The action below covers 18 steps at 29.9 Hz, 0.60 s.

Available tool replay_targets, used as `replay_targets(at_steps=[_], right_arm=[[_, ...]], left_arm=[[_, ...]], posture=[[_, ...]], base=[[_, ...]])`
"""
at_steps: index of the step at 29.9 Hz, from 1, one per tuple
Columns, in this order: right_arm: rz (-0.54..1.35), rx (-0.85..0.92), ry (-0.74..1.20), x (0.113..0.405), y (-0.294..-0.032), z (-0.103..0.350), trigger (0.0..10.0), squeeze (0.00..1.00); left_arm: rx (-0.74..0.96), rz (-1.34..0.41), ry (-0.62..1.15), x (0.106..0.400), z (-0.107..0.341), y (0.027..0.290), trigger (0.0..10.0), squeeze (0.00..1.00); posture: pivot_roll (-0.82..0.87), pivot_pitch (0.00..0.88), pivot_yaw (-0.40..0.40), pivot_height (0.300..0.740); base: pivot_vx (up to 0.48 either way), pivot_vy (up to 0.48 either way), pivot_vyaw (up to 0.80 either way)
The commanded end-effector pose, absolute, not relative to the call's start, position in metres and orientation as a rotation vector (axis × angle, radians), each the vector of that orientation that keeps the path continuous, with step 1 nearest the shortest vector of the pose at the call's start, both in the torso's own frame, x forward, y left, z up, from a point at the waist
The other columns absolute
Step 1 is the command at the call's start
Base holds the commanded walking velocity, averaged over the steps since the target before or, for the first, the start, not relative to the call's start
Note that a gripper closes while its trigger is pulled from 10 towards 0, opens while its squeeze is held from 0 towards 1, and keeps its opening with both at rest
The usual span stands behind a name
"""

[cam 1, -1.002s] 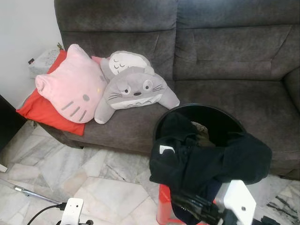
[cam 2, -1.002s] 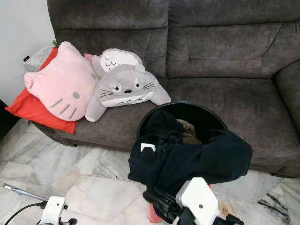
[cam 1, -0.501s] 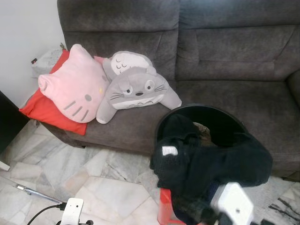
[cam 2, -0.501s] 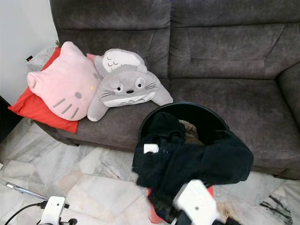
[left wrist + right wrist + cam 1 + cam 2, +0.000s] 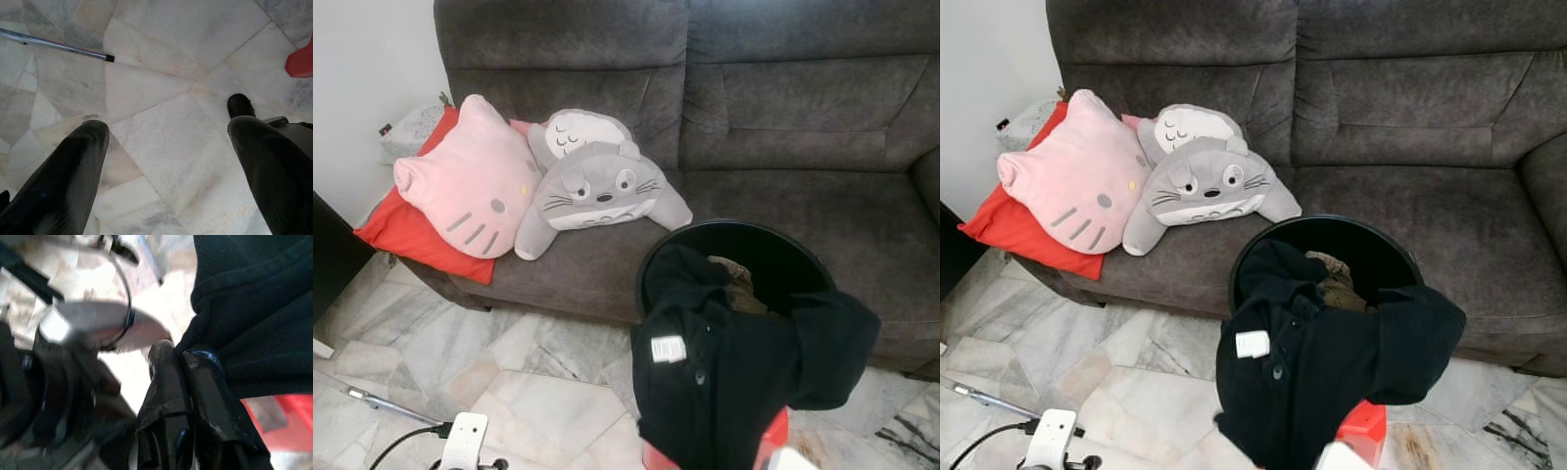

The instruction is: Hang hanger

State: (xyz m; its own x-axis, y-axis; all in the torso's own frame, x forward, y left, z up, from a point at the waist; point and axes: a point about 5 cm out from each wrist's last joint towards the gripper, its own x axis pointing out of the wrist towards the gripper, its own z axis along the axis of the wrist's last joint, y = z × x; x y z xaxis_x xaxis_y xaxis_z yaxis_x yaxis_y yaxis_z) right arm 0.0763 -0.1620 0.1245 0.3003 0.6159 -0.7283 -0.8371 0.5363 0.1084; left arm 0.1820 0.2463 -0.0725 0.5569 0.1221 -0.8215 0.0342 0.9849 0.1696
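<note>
Right wrist view: the right tool (image 5: 183, 360) is clamped on the garment (image 5: 254, 308).
The garment should be lifted clear of the bin (image 5: 773, 257); the left tool (image 5: 168, 142) hangs apart.

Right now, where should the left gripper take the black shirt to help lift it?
Probably the collar of the black shirt, near the white label, coming from the robot's left: that side hangs free over the basket rim. The right gripper already pinches another edge.

The 2 head cameras look forward and down from standing height, sharing the sofa (image 5: 783, 147), the black bin (image 5: 744, 257) and marble floor (image 5: 509, 362). The left wrist camera faces straight down at that floor; the right wrist camera sits very close against black cloth (image 5: 254, 308).
</note>
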Motion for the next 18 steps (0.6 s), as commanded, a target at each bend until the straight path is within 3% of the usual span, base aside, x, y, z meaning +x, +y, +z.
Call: replay_targets(at_steps=[1,8,9,10,18], right_arm=[[0.991,-0.303,0.866,0.068,-0.163,0.116,0.0,0.0],[0.839,-0.371,0.964,0.072,-0.181,0.093,0.0,0.0],[0.82,-0.397,0.966,0.073,-0.184,0.091,1.1,0.0],[0.77,-0.425,0.972,0.077,-0.19,0.088,10.0,0.0],[0.635,-0.468,0.879,0.101,-0.2,0.099,10.0,0.0]], left_arm=[[0.198,0.054,1.001,0.176,-0.073,0.253,10.0,0.0],[0.201,0.052,1.0,0.177,-0.073,0.253,10.0,0.0],[0.201,0.053,1.0,0.177,-0.073,0.253,10.0,0.0],[0.202,0.053,1.0,0.177,-0.073,0.253,10.0,0.0],[0.204,0.053,1.001,0.177,-0.073,0.253,10.0,0.0]], posture=[[-0.34,0.076,0.16,0.74],[-0.33,0.074,0.161,0.74],[-0.33,0.074,0.161,0.74],[-0.33,0.074,0.161,0.74],[-0.33,0.071,0.162,0.74]], base=[[0.0,0.0,0.0],[0.0,0.0,0.0],[0.0,0.0,0.0],[0.0,0.0,0.0],[0.0,0.0,0.0]])
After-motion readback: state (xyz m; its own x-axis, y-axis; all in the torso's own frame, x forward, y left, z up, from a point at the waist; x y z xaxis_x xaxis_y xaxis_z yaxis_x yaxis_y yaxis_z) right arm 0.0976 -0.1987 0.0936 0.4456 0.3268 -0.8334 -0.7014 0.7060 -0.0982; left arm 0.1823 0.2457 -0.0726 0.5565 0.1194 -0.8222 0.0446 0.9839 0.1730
